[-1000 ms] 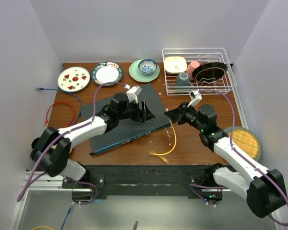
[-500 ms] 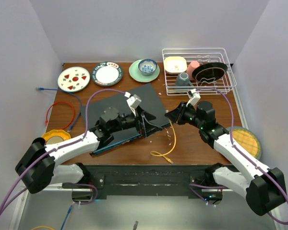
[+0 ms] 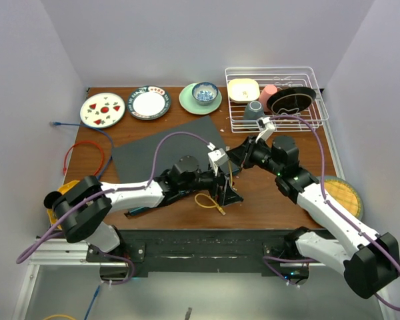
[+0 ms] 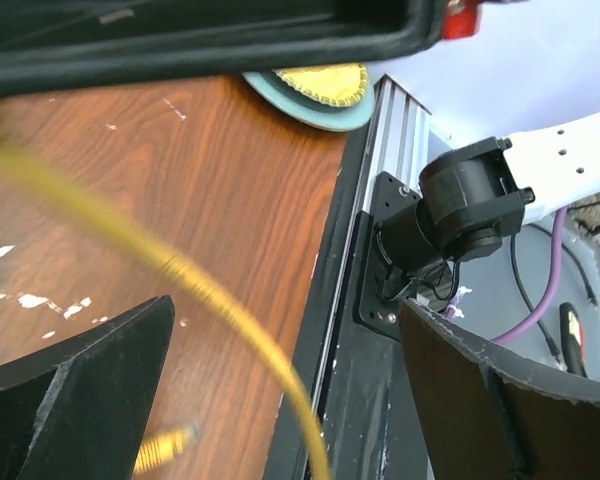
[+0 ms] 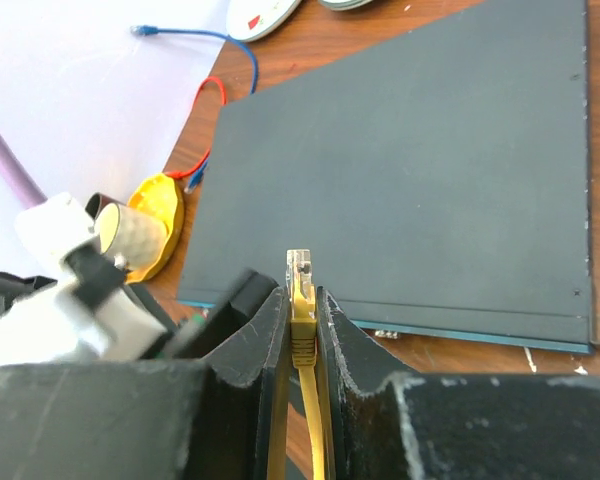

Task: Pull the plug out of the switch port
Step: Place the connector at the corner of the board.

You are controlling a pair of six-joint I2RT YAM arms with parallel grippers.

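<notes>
At the 6 o'clock edge of the desk, the left tool is gaping fully wide, gripping nothing, with the yellow cable running between its fingers. A second ago it was over the switch. At 12 o'clock from it, the right tool is pinching the yellow plug, clear of the switch lying toward 10 o'clock.

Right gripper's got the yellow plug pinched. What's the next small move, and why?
Probably ease the right gripper a little way back from the switch. The yellow plug sits pinched between its fingers with its clear tip fully exposed and in no socket, so the pull itself looks done. The left gripper stands open astride the yellow cable, gripping nothing.
</notes>
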